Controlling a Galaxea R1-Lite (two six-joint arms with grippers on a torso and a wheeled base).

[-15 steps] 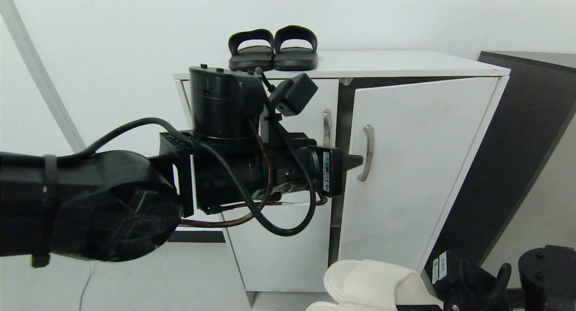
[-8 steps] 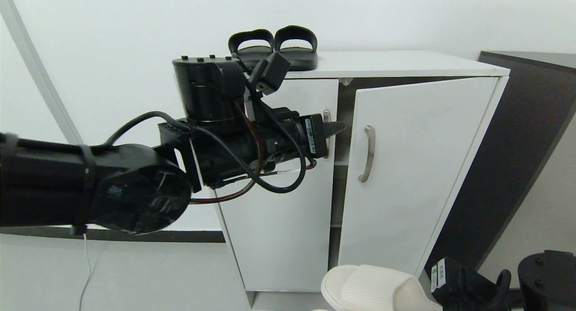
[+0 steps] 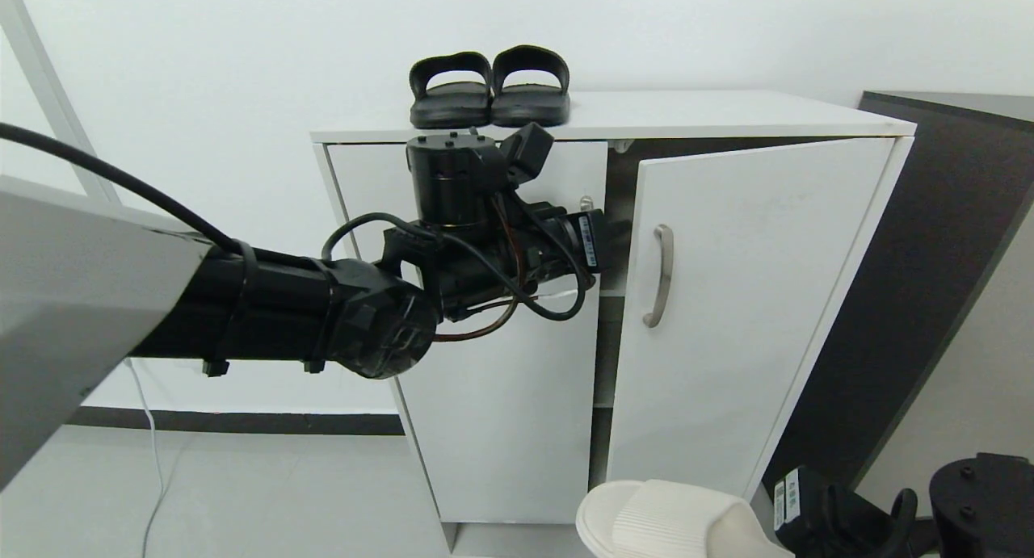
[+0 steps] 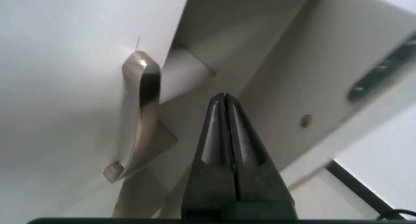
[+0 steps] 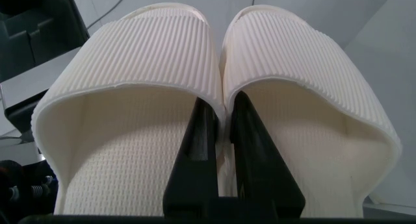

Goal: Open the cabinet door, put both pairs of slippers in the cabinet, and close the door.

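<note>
Left pincer (image 4: 225, 102) clenched, empty, in gap beside left door handle (image 4: 138, 113); right door (image 3: 751, 299) ajar. Right pincer (image 5: 223, 113) grasping white slippers (image 5: 130, 74). Black slippers (image 3: 489, 86) atop cabinet (image 3: 727, 114)

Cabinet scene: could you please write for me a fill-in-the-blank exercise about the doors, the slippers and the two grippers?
1. The black slippers stand on ____ of the cabinet.
2. Of its two doors, the ____ door stands ajar.
3. The left gripper, shut, is beside a curved metal ____.
4. The number of white slippers clamped in the right gripper is ____.

Missing words: top; right; handle; two.
</note>
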